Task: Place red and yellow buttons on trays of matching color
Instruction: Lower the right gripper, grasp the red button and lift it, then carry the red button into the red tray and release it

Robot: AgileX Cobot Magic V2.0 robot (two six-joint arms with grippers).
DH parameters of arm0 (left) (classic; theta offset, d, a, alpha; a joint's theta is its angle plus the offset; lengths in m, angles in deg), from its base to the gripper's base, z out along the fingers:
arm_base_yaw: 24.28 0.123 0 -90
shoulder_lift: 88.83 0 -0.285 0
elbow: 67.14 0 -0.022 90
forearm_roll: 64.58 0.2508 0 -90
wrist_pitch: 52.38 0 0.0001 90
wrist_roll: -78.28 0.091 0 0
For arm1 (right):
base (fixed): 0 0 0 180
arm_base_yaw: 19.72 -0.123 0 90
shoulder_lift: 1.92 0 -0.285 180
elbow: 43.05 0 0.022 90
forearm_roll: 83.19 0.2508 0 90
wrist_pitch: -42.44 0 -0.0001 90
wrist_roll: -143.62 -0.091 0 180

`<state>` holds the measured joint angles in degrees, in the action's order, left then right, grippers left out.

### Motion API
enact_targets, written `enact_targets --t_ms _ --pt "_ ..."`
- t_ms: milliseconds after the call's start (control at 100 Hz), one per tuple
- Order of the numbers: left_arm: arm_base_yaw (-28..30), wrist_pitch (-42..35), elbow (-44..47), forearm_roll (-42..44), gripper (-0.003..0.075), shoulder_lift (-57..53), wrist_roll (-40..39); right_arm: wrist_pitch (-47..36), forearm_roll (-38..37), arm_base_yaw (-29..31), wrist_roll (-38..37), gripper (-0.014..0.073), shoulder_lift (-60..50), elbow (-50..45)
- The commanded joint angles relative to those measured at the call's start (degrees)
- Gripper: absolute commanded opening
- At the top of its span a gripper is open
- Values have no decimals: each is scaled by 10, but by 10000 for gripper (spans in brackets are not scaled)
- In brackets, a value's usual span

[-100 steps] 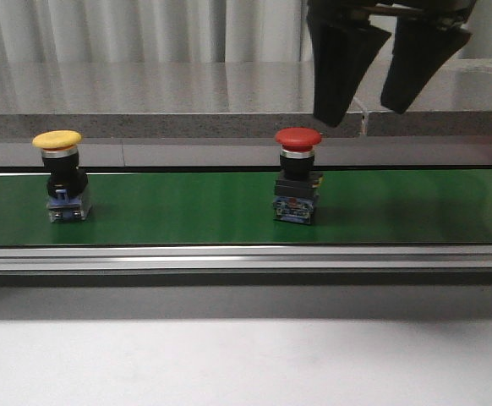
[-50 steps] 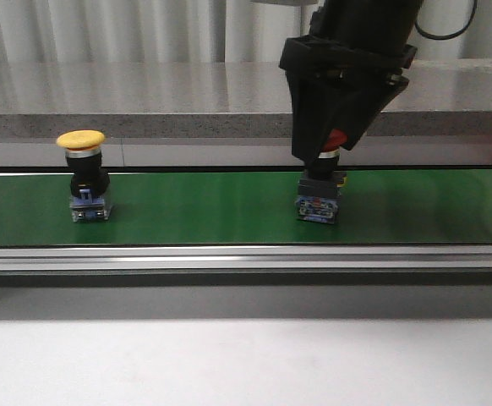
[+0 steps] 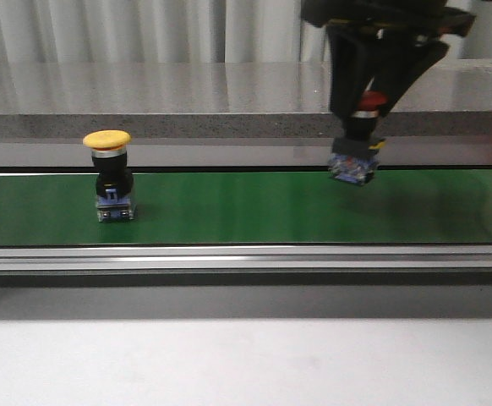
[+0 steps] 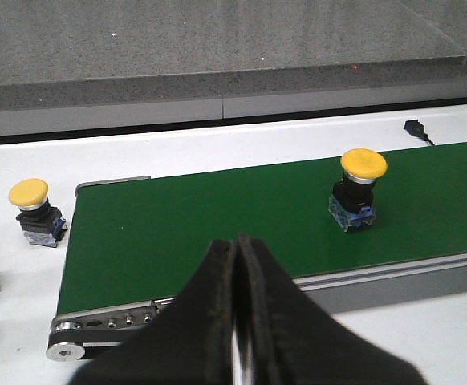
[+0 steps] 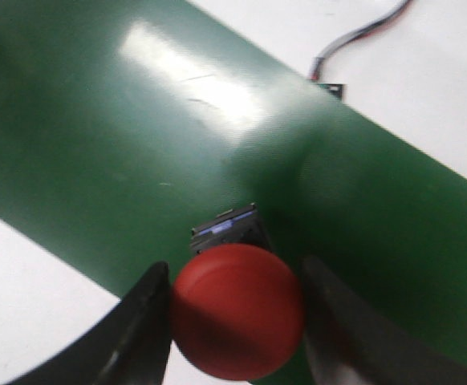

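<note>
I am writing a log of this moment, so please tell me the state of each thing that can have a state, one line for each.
red button: gripped, lifted off the belt, tilted.
right gripper: shut on the red button.
left gripper: shut, holding nothing.
yellow button on the belt: upright, untouched.
yellow button beside the belt: standing on the white table, off the belt.
green conveyor belt: carries only the one yellow button.

My right gripper (image 3: 366,106) hung at the upper right of the front view, fingers (image 5: 133,325) pointing down and clamped on either side of the red button (image 5: 235,310), which hung slightly tilted. My left gripper (image 4: 235,321) had its fingers pressed together with nothing between them.
</note>
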<state>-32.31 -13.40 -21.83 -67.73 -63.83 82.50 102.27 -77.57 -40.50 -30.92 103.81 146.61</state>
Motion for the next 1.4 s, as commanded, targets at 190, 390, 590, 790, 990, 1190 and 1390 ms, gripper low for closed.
enact_targets --t_ms 190,390,590,790,990,1190,1390 --pt "-4 -40 -15 -8 -21 5 0 -15 -66 105 -67 80 -82 13" --pt "-4 -40 -15 -8 -20 5 0 -16 -66 211 -68 80 -88 13" --pt "-4 -40 -15 -8 -21 5 0 -64 -66 293 -68 80 -88 13" --pt "-4 -40 -15 -8 -21 5 0 -107 -43 349 -68 80 -69 24" --pt "-4 -40 -15 -8 -21 5 0 -82 -33 372 -55 80 0 88" --pt "-4 -40 -15 -8 -21 5 0 -78 -34 377 -55 80 71 160" --pt "-4 -40 -15 -8 -21 5 0 -67 -36 377 -55 80 122 195"
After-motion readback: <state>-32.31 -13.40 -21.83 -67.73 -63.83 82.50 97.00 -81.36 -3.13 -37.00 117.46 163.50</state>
